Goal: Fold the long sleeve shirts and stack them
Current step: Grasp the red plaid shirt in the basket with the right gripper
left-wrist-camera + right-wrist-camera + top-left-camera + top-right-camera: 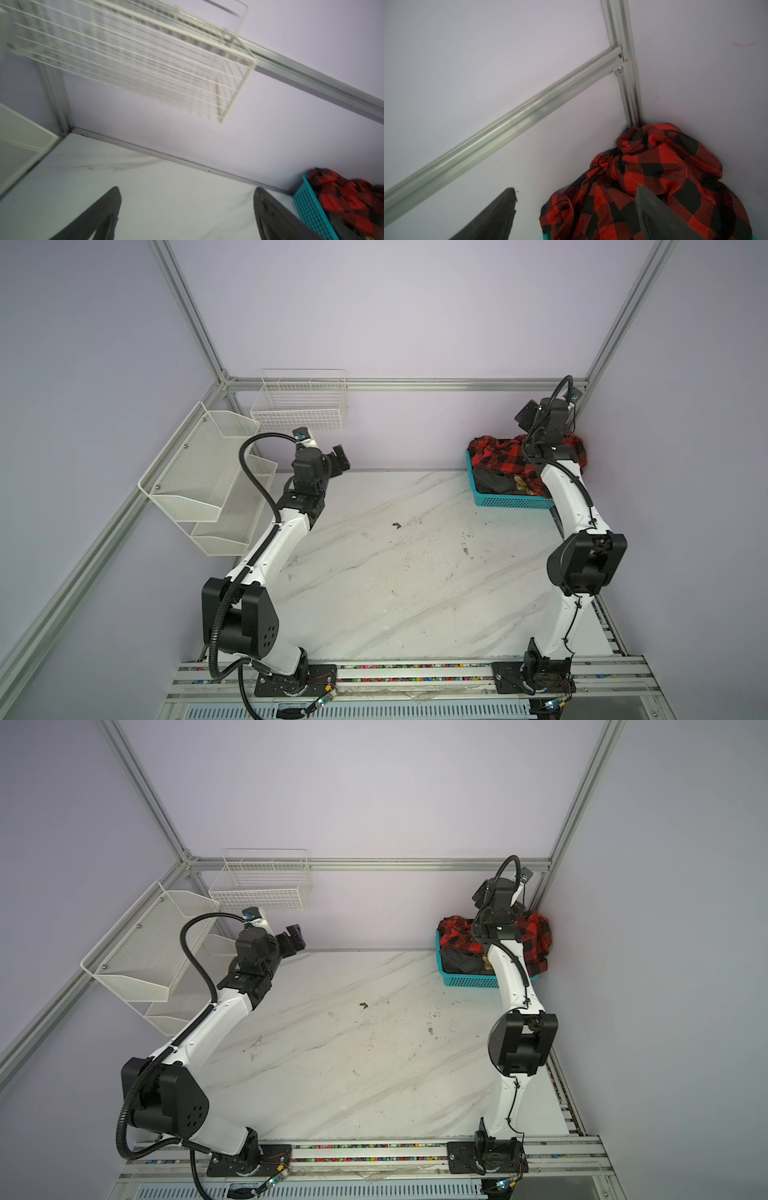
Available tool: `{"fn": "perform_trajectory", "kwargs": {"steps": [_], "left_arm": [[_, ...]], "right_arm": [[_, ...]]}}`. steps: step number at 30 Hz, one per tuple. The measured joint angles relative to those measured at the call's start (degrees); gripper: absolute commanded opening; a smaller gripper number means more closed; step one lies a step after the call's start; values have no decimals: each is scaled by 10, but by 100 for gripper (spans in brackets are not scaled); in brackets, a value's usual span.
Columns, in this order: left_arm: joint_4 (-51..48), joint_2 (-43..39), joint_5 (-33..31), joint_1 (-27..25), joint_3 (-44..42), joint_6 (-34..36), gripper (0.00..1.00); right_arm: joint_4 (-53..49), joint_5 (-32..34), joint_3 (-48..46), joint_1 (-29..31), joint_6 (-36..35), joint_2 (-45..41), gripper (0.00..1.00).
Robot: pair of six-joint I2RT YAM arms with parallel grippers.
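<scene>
A crumpled red-and-black check shirt [498,456] [536,936] is heaped in a teal plastic basket [511,502] [469,982] in the back right corner. Darker cloth [492,481] lies under it in the basket. My right gripper [525,414] [480,894] hangs above the heap. In the right wrist view its jaws [575,189] stand wide apart with nothing between them, and the shirt [654,166] lies just beyond them. My left gripper [338,458] [293,940] is raised over the table's back left, open and empty [187,189], far from the shirt [342,197].
A white wire basket [299,406] hangs on the back wall, close behind the left gripper. A white mesh shelf unit [199,472] is fixed to the left wall. A small dark scrap [396,525] lies on the white marble table [395,593].
</scene>
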Motion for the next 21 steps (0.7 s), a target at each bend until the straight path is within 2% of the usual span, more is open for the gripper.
{"fn": "perform_trajectory", "kwargs": {"steps": [5,9,14,15,21], "left_arm": [[-70,34,28,-57,0,1,99],[-96,38,39,-59,0,2,99],[-113,46,50,-56,0,4,98],[-116,50,52,-56,0,4,98],[-156,93,67,-56,21,7,94]], "right_arm": [[-118,60,85,2,5,121,90],[-165,109,118,0,4,171,90],[-169,138,166,-5,4,212,84],[-167,141,169,-7,3,218,80],[-156,149,187,-23,-7,264,25]]}}
